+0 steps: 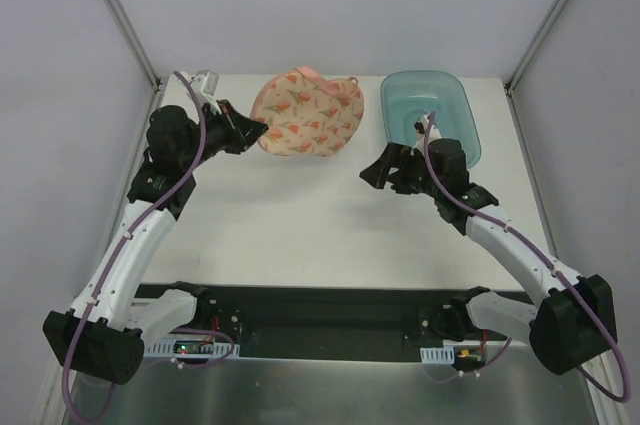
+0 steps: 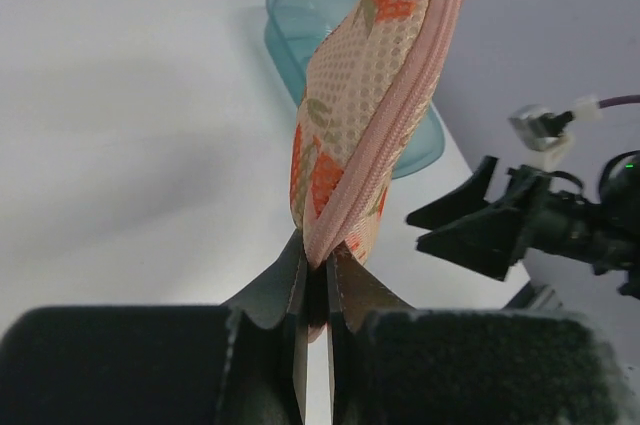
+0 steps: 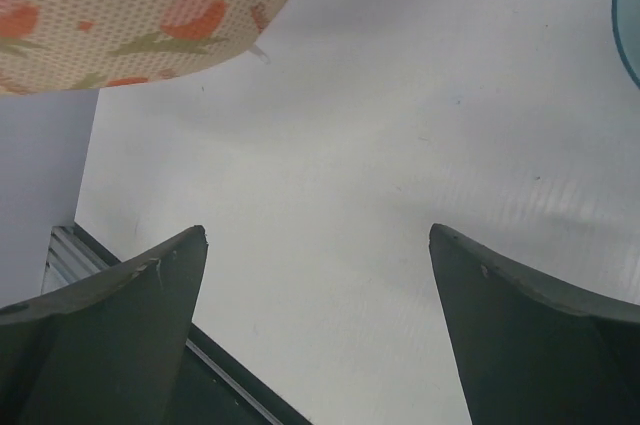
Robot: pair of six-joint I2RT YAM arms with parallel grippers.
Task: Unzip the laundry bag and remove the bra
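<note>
The peach laundry bag (image 1: 305, 113) is held up above the white table near its far edge, just left of the teal basin (image 1: 440, 95). The left gripper (image 2: 315, 267) pinches the bag's pink zip edge. The right gripper (image 1: 372, 173) hovers nearby, fingers spread, holding nothing.

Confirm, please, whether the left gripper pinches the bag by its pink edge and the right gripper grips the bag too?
Not quite. The left gripper does pinch the bag by its pink edge, but the right gripper is open and holds nothing. The right wrist view shows it spread wide above the table, apart from the bag.
</note>
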